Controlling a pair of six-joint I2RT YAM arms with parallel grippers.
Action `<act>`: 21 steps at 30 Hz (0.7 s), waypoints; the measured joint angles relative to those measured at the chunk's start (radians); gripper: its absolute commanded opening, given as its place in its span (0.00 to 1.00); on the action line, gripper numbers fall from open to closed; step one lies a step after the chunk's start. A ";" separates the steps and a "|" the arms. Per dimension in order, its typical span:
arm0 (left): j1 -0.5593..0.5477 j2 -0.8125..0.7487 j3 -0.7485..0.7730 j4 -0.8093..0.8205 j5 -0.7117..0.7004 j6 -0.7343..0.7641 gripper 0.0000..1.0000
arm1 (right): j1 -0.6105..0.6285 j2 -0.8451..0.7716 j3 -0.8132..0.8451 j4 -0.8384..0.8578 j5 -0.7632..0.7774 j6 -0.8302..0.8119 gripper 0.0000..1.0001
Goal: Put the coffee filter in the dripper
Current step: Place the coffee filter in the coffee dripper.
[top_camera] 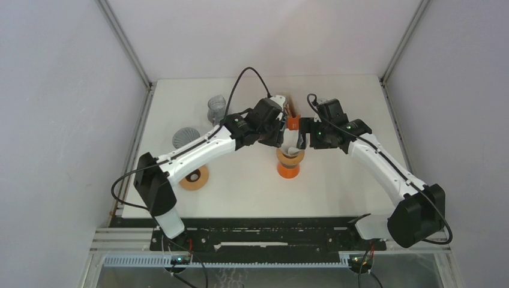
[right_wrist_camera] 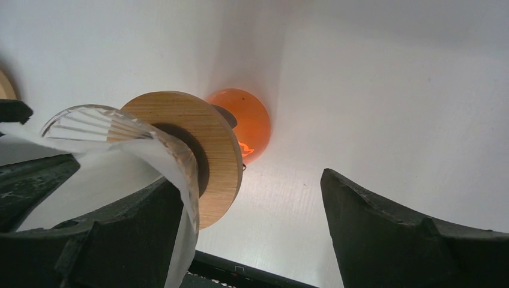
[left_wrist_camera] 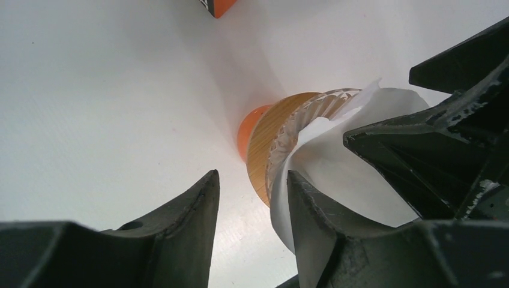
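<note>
Top view: nearest, a wooden ring [top_camera: 195, 178] lies on the table [top_camera: 336, 186]. Beyond it the filter [left_wrist_camera: 336, 156] sits in the dripper [left_wrist_camera: 300, 117] on an orange stand [top_camera: 288, 170]. The left tool [left_wrist_camera: 252, 180] and right tool [right_wrist_camera: 247, 180] flank it, the left closing, the right open, each with one finger against the filter. Farthest stands a glass [top_camera: 216, 108].

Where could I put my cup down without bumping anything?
Bare: the near middle of the table, between the two arms, and the far right corner behind the right arm. Crowded: the centre, where the left gripper and right gripper meet over the dripper beside an orange box; the left side holds a glass and wooden ring.
</note>
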 measured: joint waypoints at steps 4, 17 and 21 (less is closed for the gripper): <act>0.003 0.000 0.000 0.000 0.000 0.000 0.43 | 0.000 0.015 0.000 -0.002 0.012 0.000 0.90; 0.004 0.001 -0.009 0.002 0.010 -0.001 0.42 | 0.006 0.032 0.000 0.003 0.021 0.000 0.90; 0.003 0.001 -0.024 0.011 0.023 -0.003 0.42 | 0.012 0.039 0.000 0.003 0.023 0.000 0.90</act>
